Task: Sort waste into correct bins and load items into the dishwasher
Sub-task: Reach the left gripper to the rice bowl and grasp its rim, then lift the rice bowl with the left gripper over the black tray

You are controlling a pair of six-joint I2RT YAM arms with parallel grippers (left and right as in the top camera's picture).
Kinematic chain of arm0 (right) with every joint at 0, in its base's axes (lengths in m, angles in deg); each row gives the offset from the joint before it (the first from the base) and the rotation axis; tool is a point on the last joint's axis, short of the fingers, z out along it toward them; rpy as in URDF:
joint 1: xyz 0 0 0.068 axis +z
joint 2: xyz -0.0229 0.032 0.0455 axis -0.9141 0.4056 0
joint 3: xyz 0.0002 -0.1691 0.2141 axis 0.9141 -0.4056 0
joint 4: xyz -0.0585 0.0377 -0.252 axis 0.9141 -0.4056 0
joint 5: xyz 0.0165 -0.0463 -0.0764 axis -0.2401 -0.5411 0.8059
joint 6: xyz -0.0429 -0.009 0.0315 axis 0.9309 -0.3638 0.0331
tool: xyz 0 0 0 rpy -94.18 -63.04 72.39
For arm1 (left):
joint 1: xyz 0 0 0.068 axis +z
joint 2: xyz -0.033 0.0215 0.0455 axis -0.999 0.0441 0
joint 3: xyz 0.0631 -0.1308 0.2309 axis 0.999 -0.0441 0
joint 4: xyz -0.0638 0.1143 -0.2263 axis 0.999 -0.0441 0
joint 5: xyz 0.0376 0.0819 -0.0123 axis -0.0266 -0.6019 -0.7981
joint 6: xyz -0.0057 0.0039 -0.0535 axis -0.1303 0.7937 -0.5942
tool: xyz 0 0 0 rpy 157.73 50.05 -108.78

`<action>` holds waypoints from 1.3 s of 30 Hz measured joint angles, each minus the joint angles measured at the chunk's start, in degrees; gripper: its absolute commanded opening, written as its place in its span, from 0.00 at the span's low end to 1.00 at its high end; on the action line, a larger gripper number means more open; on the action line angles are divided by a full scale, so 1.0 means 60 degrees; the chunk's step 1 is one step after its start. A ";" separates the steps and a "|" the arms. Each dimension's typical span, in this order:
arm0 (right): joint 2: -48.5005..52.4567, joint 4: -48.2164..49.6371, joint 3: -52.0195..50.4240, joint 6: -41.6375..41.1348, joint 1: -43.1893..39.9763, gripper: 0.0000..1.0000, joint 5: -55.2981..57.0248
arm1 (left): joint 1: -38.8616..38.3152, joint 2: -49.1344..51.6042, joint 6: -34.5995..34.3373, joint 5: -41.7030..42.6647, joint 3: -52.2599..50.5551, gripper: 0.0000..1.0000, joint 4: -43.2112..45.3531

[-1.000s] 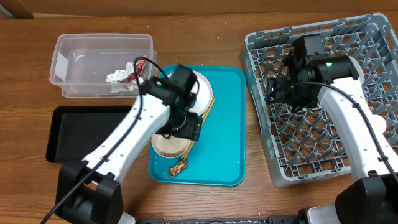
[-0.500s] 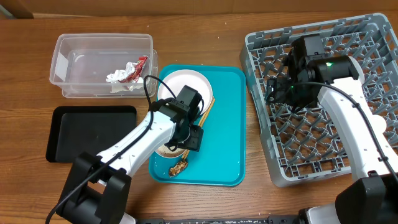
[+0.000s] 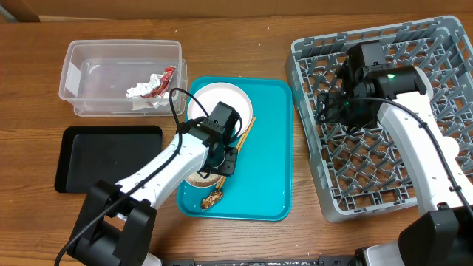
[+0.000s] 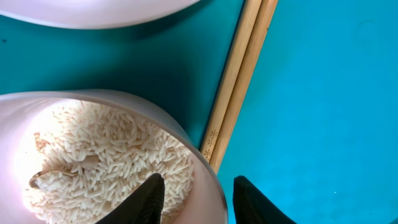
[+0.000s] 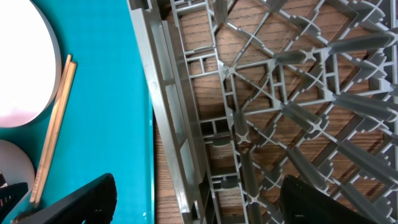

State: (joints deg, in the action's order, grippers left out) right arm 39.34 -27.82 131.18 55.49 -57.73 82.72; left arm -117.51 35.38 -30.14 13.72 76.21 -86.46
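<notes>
A pale pink bowl [image 3: 194,176] of white rice [image 4: 106,162] sits on the teal serving tray [image 3: 266,148]. My left gripper [image 3: 222,158] is open and straddles the bowl's right rim [image 4: 198,200]. One finger [image 4: 149,200] is inside on the rice and the other [image 4: 252,202] is outside. The chopsticks [image 4: 239,81] lie beside the bowl. The white plate [image 3: 214,103] is behind it. A brown scrap [image 3: 212,199] lies at the tray's front. My right gripper [image 3: 332,107] is open and empty above the left wall of the grey dish rack [image 3: 392,111].
The clear tub [image 3: 122,77] at the back left holds a crumpled napkin [image 3: 140,92] and a red-and-white wrapper [image 3: 164,80]. The black tray [image 3: 107,159] lies in front of it. In the right wrist view, the rack wall [image 5: 168,124] stands next to the teal tray [image 5: 106,93].
My left gripper came down over the rice bowl's rim. The right arm has not moved.
</notes>
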 measured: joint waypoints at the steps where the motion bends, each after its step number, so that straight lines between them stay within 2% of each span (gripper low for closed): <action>1: 0.0000 -0.0004 0.0000 0.0000 0.0000 0.86 0.0004 | 0.0000 0.0000 -0.0004 -0.0004 -0.0025 0.38 0.0007; 3: 0.0000 0.0004 0.0000 0.0004 0.0000 0.86 0.0004 | 0.0000 0.0000 -0.0022 -0.0004 -0.0091 0.36 0.0040; 11: 0.0000 -0.0004 0.0000 0.0004 0.0000 0.86 0.0004 | 0.0000 0.0000 -0.0211 0.0004 -0.0219 0.16 0.0240; 14: 0.0000 -0.0007 0.0000 0.0004 0.0000 0.86 0.0000 | 0.0000 0.0000 -0.0240 0.0015 -0.0237 0.04 0.0251; 22: 0.0000 -0.0055 0.0000 0.0000 0.0000 0.86 0.0000 | -0.0025 -0.0051 -0.0251 -0.0073 -0.0160 0.04 -0.0029; 34: 0.0000 -0.0062 0.0000 0.0007 0.0004 0.86 0.0000 | -0.0051 -0.0178 -0.0317 -0.0605 0.1876 0.04 -0.2473; 39: 0.0000 -0.0058 0.0000 0.0004 0.0000 0.86 0.0000 | 0.0310 -0.1060 -0.0430 -0.0725 0.2131 0.04 -0.2954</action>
State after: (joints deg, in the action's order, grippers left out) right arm 39.34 -28.17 131.18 55.51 -57.73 82.72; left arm -115.65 29.02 -32.72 9.37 89.00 -104.18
